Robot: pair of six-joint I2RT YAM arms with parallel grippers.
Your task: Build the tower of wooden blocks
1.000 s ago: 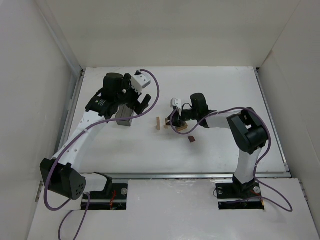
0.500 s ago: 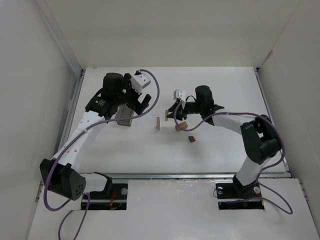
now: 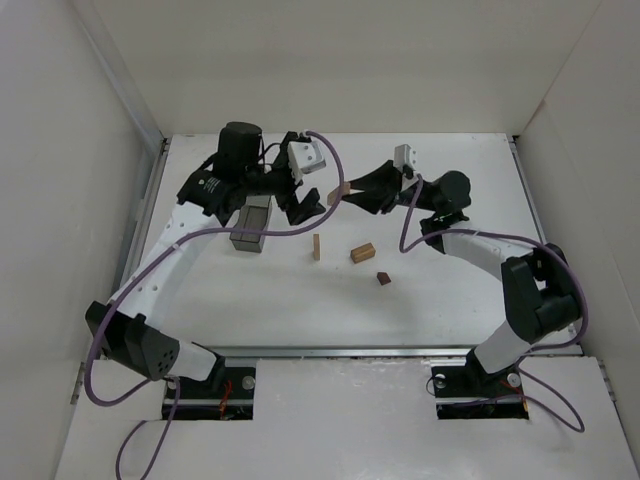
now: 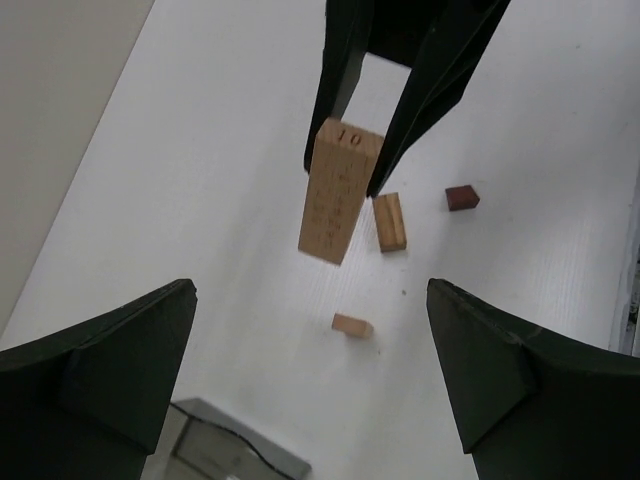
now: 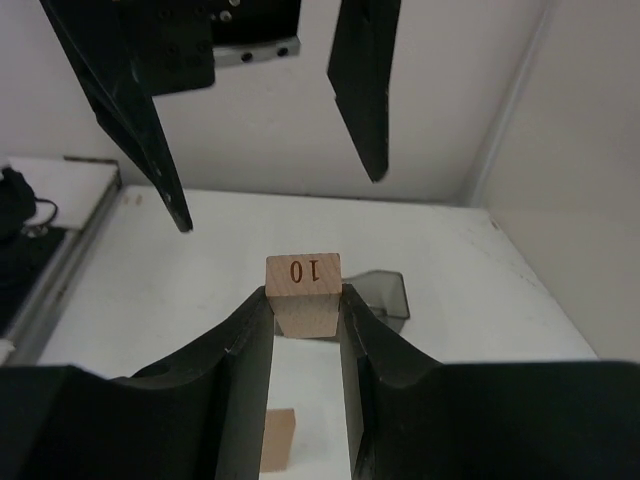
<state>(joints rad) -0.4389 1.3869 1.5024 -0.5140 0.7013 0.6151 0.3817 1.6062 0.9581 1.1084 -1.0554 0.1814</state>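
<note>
"10" stamped on tan block (image 5: 303, 292) end.

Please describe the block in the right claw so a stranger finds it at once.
Over the far middle of the white table, find the right claw. It grips a long light-tan block, the only one in the air, stamped 10.

The grey box (image 4: 235, 450) runs off the bottom edge; side markings on the held block (image 4: 338, 190) blur (only 10 reads).

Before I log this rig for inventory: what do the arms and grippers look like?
Both the left arm and right arm have white shells, black joints and a looping purple cable. The left gripper and right gripper have dark tapered fingers.
</note>
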